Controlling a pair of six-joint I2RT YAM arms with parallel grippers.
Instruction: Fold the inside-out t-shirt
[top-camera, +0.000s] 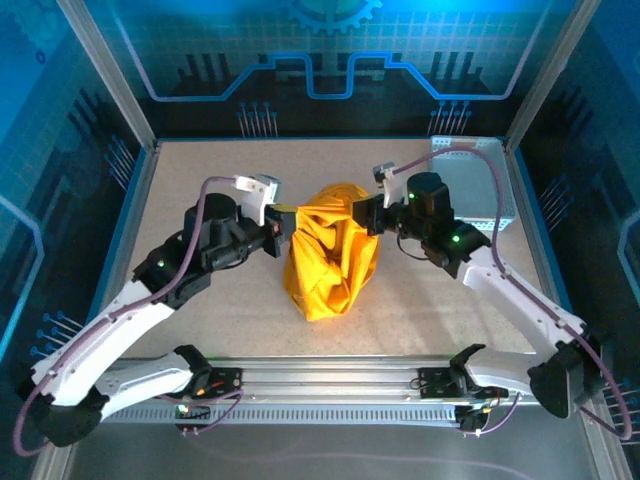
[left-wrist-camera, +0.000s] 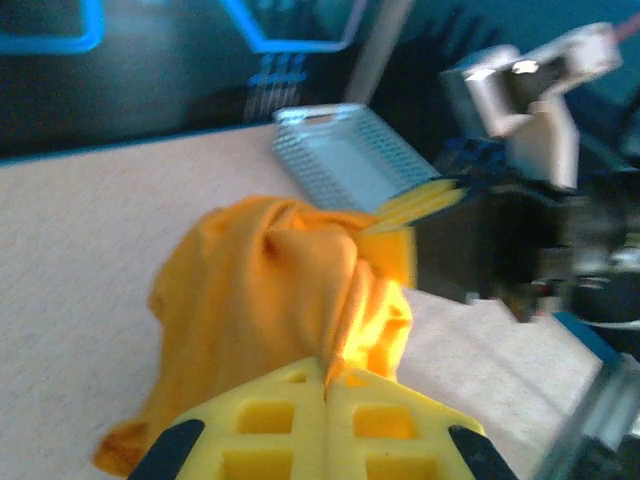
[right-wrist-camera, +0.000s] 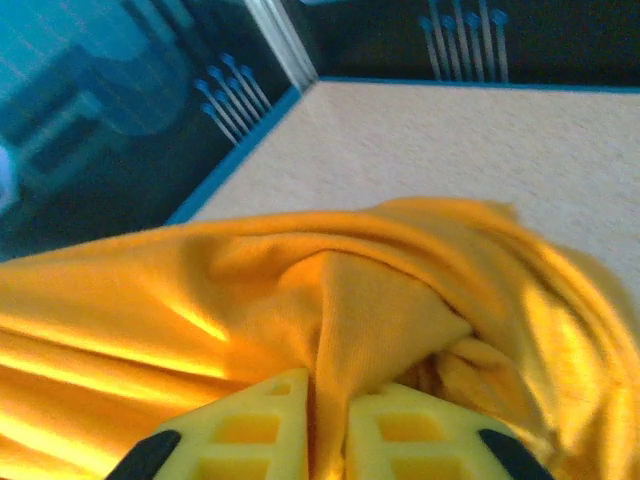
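Note:
The inside-out t-shirt (top-camera: 330, 255) is a bunched orange-yellow heap at the middle of the table, its upper part lifted between the two arms. My left gripper (top-camera: 283, 228) holds its left upper edge. In the left wrist view the yellow fingers (left-wrist-camera: 327, 375) are pressed together on a pinch of the t-shirt (left-wrist-camera: 260, 300). My right gripper (top-camera: 368, 213) holds the right upper edge. In the right wrist view a fold of the t-shirt (right-wrist-camera: 350, 280) runs down between its fingers (right-wrist-camera: 327, 395), which stand slightly apart around the cloth.
A pale perforated basket (top-camera: 470, 185) stands at the back right behind the right arm, and shows too in the left wrist view as the basket (left-wrist-camera: 345, 155). Bare tabletop (top-camera: 200, 180) lies around the shirt, bounded by blue edging and dark walls.

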